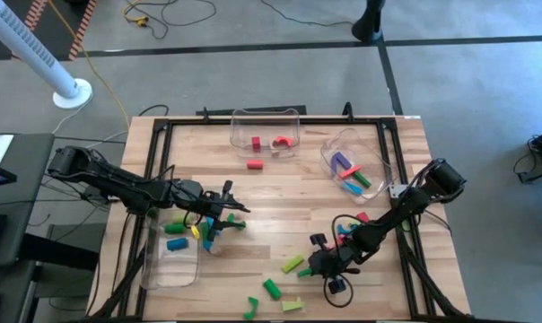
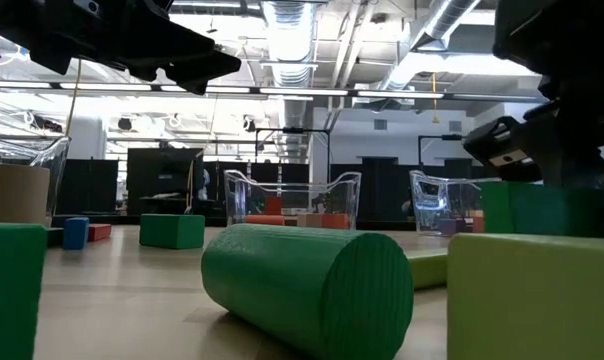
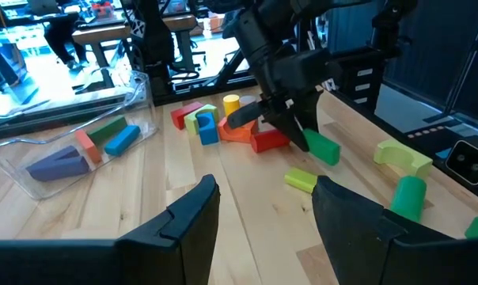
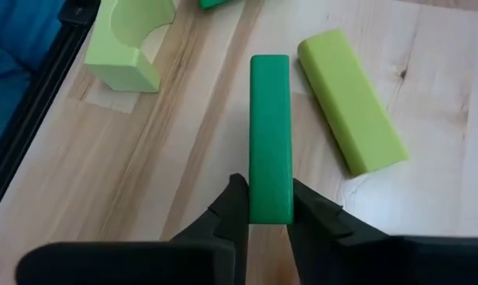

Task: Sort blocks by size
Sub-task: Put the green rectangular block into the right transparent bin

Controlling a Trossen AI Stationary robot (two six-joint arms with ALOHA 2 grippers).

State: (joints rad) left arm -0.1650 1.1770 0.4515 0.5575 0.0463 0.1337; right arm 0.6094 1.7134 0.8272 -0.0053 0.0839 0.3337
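My right gripper [image 4: 271, 196] is near the table's front right and is shut on a dark green bar [image 4: 271, 131], also seen as the green bar [image 1: 304, 272]. Beside the bar, a light green bar [image 4: 351, 99] and a light green arch [image 4: 128, 43] lie flat on the wood. Other green blocks [image 1: 271, 287] lie loose toward the near edge. A small heap of red, blue and yellow blocks [image 3: 211, 123] sits by the right arm. My left gripper [image 3: 263, 214] hovers open over the table's left middle with nothing between its fingers. My right gripper pinches the green bar's near end [image 4: 271, 207] between its two fingers, one on each long side. The fingers slant down from the table's right, and the bar sticks out ahead of them along their line. Whether its far end [image 4: 269, 63] is clear of the wood, I cannot tell.
A clear bin [image 1: 266, 135] at the far middle holds red blocks. A second bin [image 1: 354, 166] at the far right holds purple, blue and green ones. A third bin [image 1: 172, 251] lies at the near left by the left arm. A green cylinder [image 2: 302, 275] lies close to the low camera.
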